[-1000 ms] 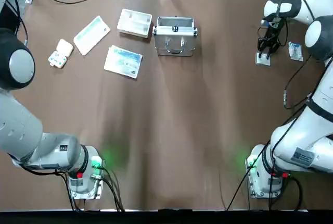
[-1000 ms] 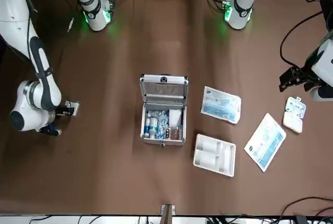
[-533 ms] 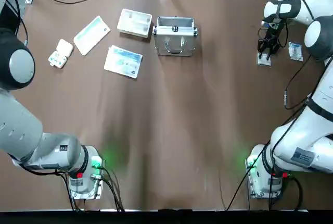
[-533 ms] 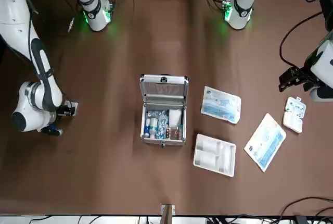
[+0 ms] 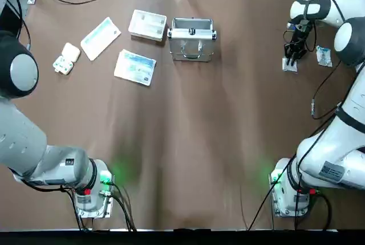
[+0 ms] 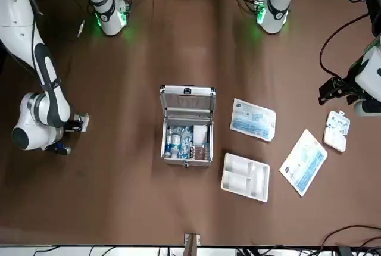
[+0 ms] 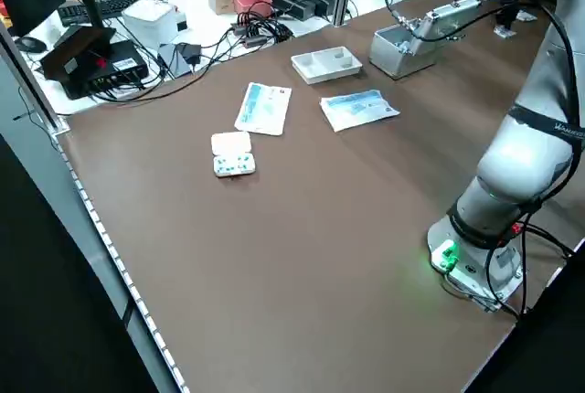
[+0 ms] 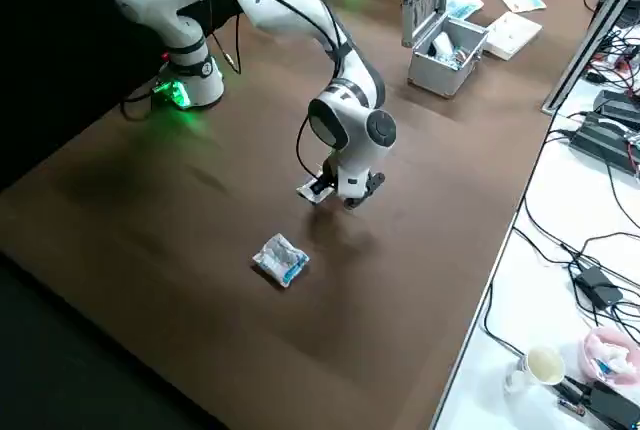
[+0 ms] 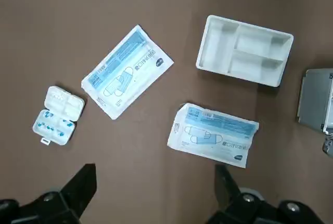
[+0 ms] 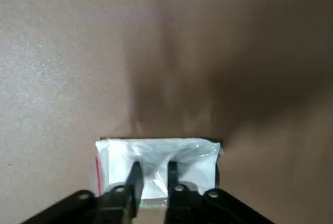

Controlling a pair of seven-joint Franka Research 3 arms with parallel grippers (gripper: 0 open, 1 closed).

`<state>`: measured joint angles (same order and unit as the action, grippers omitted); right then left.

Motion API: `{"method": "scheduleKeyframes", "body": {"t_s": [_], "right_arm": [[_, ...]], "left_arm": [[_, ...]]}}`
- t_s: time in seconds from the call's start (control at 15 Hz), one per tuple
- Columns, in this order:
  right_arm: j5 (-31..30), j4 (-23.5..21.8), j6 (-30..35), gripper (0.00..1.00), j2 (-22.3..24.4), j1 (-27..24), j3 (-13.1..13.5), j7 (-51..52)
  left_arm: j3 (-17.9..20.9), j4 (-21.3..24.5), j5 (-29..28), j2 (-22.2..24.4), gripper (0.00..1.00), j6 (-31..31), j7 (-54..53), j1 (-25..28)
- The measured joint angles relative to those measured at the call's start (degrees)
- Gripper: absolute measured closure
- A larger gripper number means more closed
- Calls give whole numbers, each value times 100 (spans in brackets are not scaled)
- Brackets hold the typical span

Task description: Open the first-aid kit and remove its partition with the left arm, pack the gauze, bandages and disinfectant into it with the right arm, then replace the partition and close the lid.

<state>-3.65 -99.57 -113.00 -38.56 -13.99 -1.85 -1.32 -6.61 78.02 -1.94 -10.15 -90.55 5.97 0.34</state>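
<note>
The first-aid kit [image 5: 192,40] stands open at the table's far middle, lid upright, with several white and blue items inside [image 6: 186,141]. The cream partition [image 5: 147,25] lies on the table beside it [image 6: 245,176]. My right gripper [image 5: 292,56] is at the far right, closing on a small flat white gauze packet [image 10: 156,156] at table level [image 8: 312,189]. A crumpled blue-and-white packet [image 5: 324,56] lies just beyond it [image 8: 281,259]. My left gripper [image 9: 154,193] hangs open and empty above the pill box side of the table [image 6: 335,91].
Two flat blue-and-white packets [image 5: 135,67] [image 5: 100,37] and a small white pill box [image 5: 66,58] lie left of the case. Cables and boxes crowd the white bench [image 7: 146,27] past the far edge. The brown table's middle [image 5: 188,142] is bare.
The right gripper has shifted only slightly over the small white packet. The left arm and the other items have not moved.
</note>
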Motion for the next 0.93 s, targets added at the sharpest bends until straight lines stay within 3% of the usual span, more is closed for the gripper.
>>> {"method": "scheduleKeyframes", "body": {"t_s": [0.13,0.2,0.33,0.93], "right_arm": [[0,-1,22,88,2,0,0,-1],[0,-1,22,88,2,0,0,-1],[0,-10,24,97,0,0,0,-2],[6,126,-63,99,-4,198,-31,-94]], "left_arm": [[0,1,0,0,0,0,0,0],[0,1,0,0,0,-1,0,-1],[-1,2,0,0,0,-1,-1,-3],[-9,3,0,0,0,-3,-3,-9]]}}
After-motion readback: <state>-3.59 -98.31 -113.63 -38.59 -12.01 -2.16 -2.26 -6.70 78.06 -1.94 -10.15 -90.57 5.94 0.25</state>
